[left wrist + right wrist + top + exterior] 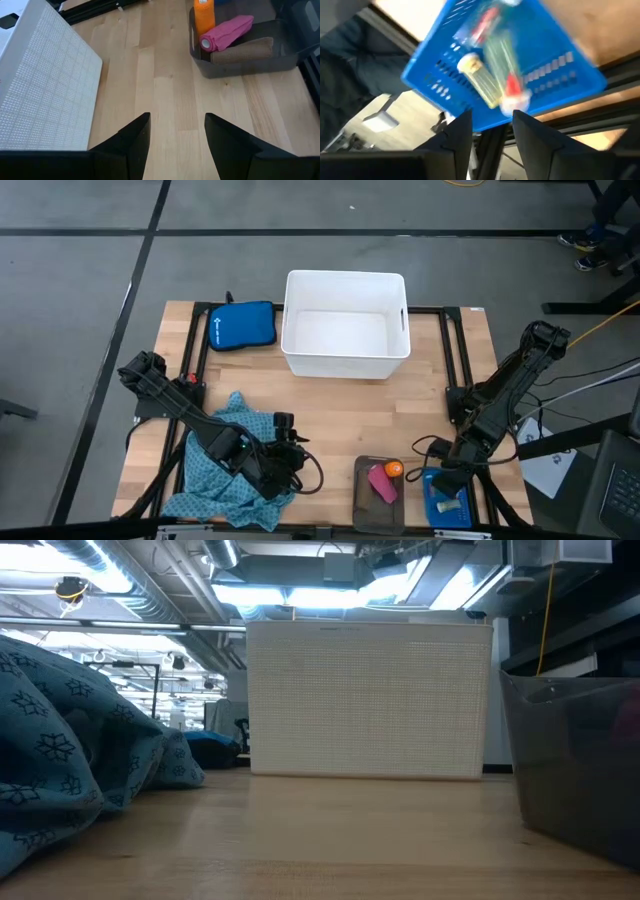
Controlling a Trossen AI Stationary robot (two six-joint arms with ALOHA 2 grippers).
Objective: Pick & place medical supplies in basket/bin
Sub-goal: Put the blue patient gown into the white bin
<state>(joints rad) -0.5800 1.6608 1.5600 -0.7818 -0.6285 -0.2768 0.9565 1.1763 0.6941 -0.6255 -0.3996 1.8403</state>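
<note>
The teal dotted cloth [215, 475] [60, 740] lies crumpled on the table's near left. My left gripper [297, 452] [177, 135] hovers open at the cloth's right edge, over bare wood, pointing toward the dark-grey tray [362, 502] [240, 70]. In the tray lie a pink roll [382, 483] [225, 31], an orange piece [393, 469] [204, 15] and a tan roll [242, 50]. My right gripper [447, 483] [492, 132] hangs open just above the small blue basket [435, 508] [560, 55], which holds small tan and white pieces [480, 80].
The white tub [345, 325] [365, 700] [40, 85] stands at the far middle, with the royal-blue zip pouch [241, 326] to its left. Bare wood lies between tub, cloth and tray. Black frame rails run along the table's left and right sides.
</note>
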